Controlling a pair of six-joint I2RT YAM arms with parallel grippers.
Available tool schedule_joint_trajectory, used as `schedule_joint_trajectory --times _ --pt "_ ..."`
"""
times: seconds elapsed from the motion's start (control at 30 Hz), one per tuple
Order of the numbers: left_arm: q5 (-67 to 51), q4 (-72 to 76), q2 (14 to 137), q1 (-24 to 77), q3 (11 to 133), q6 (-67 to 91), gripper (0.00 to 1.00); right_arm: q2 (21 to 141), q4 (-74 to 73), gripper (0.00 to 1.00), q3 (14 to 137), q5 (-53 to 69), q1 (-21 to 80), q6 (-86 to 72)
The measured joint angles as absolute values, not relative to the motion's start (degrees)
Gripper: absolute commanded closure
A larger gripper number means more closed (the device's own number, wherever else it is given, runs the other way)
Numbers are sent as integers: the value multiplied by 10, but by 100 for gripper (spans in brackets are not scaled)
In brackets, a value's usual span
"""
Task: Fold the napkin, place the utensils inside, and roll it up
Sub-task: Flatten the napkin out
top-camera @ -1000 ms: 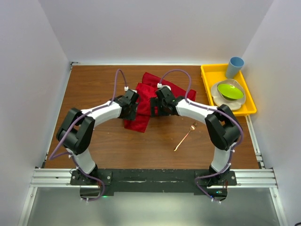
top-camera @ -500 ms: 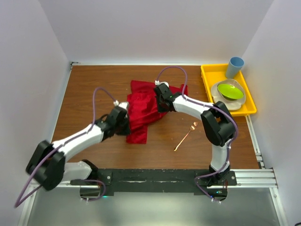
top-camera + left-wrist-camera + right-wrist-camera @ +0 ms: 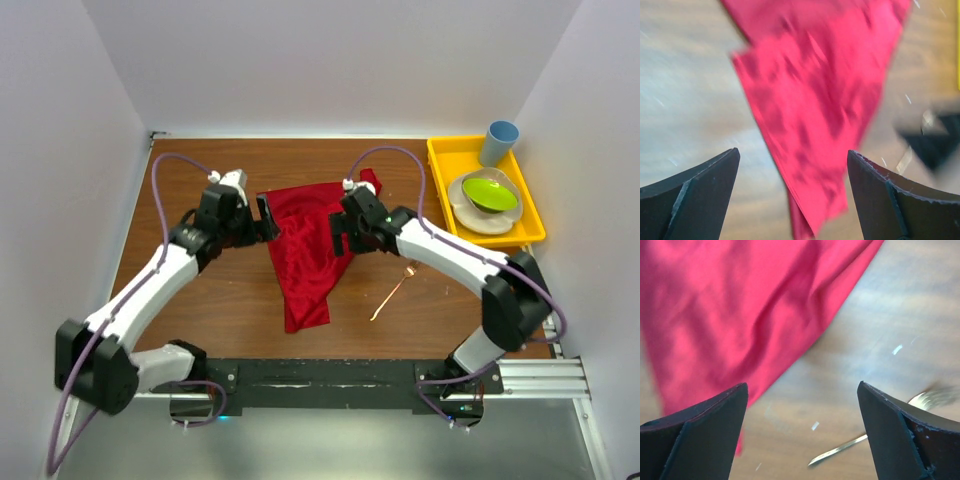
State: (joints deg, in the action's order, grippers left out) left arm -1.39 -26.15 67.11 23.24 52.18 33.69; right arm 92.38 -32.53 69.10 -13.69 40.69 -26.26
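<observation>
Napkin point(image 3: 815, 100) motion-blurred, top cropped; utensil point(image 3: 837, 449) midsection hidden behind right gripper point(image 3: 801, 385).

Left wrist view is blurred throughout: the shiny red cloth napkin point(image 3: 815, 100) has no sharp edges and runs off the top of the picture. A dark blurred shape point(image 3: 930, 140) sits right of the napkin, can't tell what it is. The left gripper point(image 3: 792, 151) jaws are cropped at the bottom.

Right wrist view: napkin is cut off at top and left. The thin copper-coloured metal utensil point(image 3: 840, 449), right of the napkin, is blurred, its head partly behind a right gripper point(image 3: 802, 385) jaw. Fork or spoon, can't tell.

Top view: right gripper covers part of the napkin's right side, and the utensil head is too small to read.
</observation>
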Motion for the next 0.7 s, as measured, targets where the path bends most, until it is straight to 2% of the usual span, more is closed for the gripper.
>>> schedule_joint_trajectory --times 0.07,0.2,0.33,0.43,0.53,0.7 --pt "-17 -252 731 204 554 318 13 889 -322 12 661 -130 440 -285" --pt "-22 -229 861 184 589 286 18 872 -307 24 616 -113 526 -323" --pt "-14 -232 940 184 608 253 16 873 -282 38 564 -96 566 -351" --pt "-7 -223 976 184 628 228 15 873 -267 39 531 -94 572 -365" --pt "-7 -210 990 184 637 212 18 873 -253 39 512 -95 580 -376" --pt "-13 -195 1042 184 668 199 34 877 -237 40 508 -105 617 -398"
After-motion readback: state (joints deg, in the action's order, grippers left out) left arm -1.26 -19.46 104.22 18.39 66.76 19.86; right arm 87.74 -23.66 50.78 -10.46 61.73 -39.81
